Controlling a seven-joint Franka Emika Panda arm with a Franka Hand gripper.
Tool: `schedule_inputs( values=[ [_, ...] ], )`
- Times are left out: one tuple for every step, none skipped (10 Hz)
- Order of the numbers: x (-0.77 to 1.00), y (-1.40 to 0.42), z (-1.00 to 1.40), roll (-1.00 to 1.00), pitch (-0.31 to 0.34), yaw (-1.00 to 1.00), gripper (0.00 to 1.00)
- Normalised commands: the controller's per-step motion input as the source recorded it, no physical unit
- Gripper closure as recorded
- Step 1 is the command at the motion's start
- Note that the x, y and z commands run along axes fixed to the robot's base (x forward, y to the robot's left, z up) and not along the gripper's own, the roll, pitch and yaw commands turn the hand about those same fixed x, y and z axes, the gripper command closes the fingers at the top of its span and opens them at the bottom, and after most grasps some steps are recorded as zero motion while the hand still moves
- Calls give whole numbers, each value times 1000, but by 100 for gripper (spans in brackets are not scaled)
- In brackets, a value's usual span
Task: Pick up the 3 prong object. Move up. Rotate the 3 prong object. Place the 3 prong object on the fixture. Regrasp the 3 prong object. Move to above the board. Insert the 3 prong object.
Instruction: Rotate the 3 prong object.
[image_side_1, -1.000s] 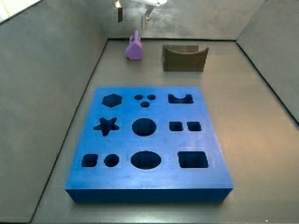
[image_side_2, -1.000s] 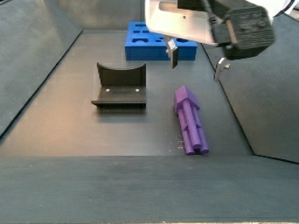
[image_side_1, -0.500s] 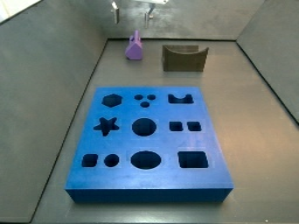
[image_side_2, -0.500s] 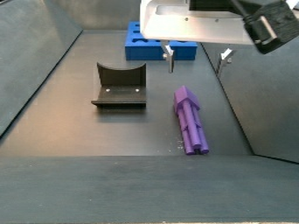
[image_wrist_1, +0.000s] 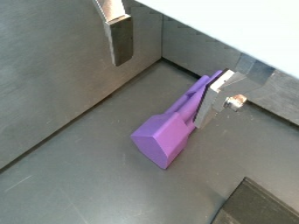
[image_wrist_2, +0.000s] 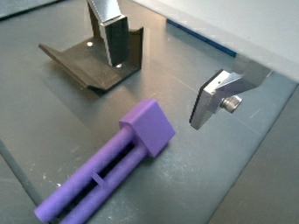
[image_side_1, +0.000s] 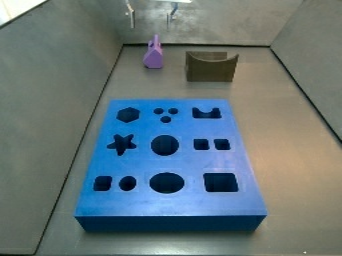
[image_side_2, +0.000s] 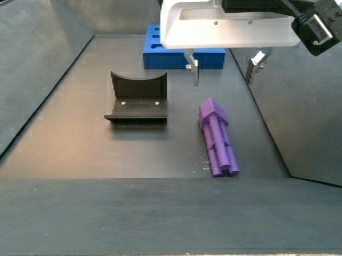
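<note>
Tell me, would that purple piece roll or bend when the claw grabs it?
Probably neither. The purple piece lies flat on the floor and looks blocky, with flat sides, so rolling seems unlikely. It looks like solid plastic, likely stiff and light. The open gripper hangs above it.

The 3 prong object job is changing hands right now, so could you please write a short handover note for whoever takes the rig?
Claw: open, empty, raised above the floor over the 3 prong object.
3 prong object: lying flat on the floor beside the fixture, untouched.
Fixture: nothing on it.
Board: no piece in its holes.
Done: nothing yet.
Left: pick up, lift, rotate, place on the fixture, regrasp, move above the board, insert.
</note>
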Motion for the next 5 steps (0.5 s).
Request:
schedule_inputs(
  values=[
    [8,2,-1000,4,-13,-37,0],
    [13,4,-1000,7,-23,-36,0],
    [14,5,-1000,9,-24,-33,0],
    [19,9,-1000,12,-25,-25,0],
    [25,13,-1000,13,-24,-21,0]
  ],
)
